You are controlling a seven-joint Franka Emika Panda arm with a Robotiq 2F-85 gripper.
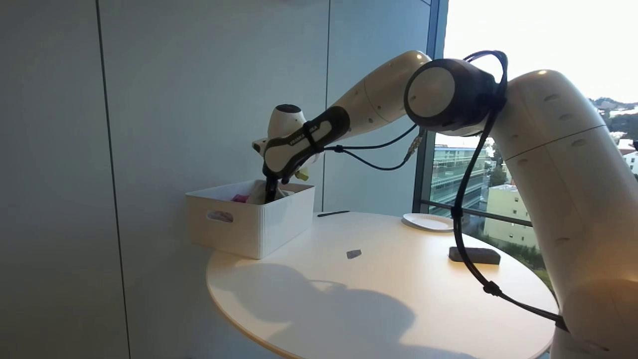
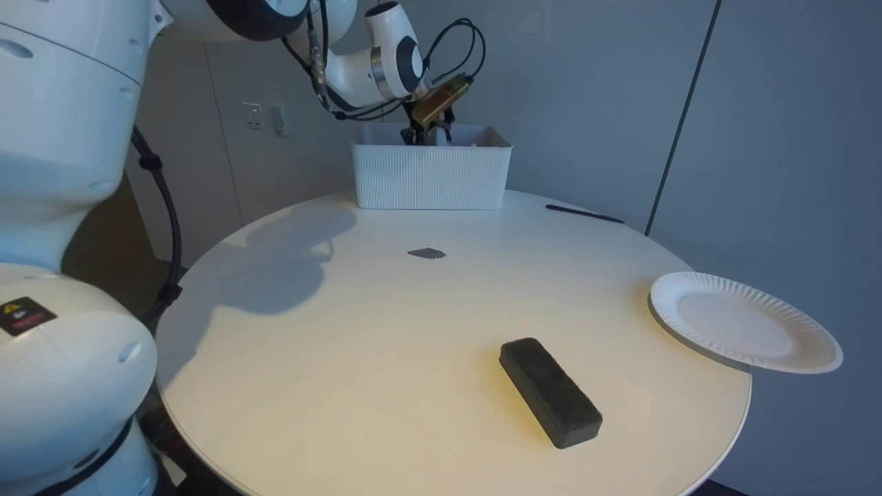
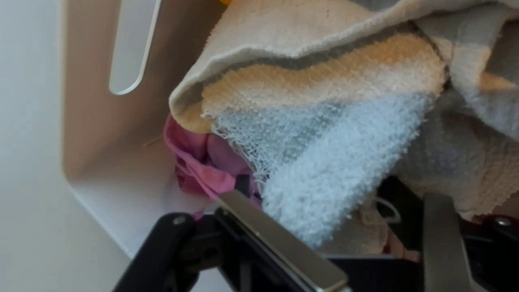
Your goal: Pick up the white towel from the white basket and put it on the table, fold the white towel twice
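"Wrist view first: what have the fingers [image 3: 284, 239] got hold of?"

"Nothing pinched, so far as it shows. Your gripper [image 3: 318, 196] enters from the bottom of the frame, its fingers well parted, one at lower centre, one at lower right. Between them rises what is most likely the white towel [image 3: 324, 154], a thick shaggy fold of it; whether either finger touches it cannot be told. They seem set astride so that you can close on that fold."

"What lies around it?"

"Across the top, a smoother pale cloth [image 3: 308, 28] with a hem overlaps the fold; it may be the same towel or another. Pink cloth [image 3: 211, 174] peeks out just left of the lower-centre finger, so closing here might catch that too."

"And where is all this?"

"Inside the white basket [image 1: 286, 224], left of centre in an exterior view, at the edge of the round table [image 1: 423, 279]. Put there, it probably saves you the middle for folding, not yet begun. In an exterior view, a dark block [image 2: 551, 393] lies low, right of centre, and a paper plate [image 2: 744, 324] overhangs the table at far right; both sit well apart from the basket, likely to spare that space."
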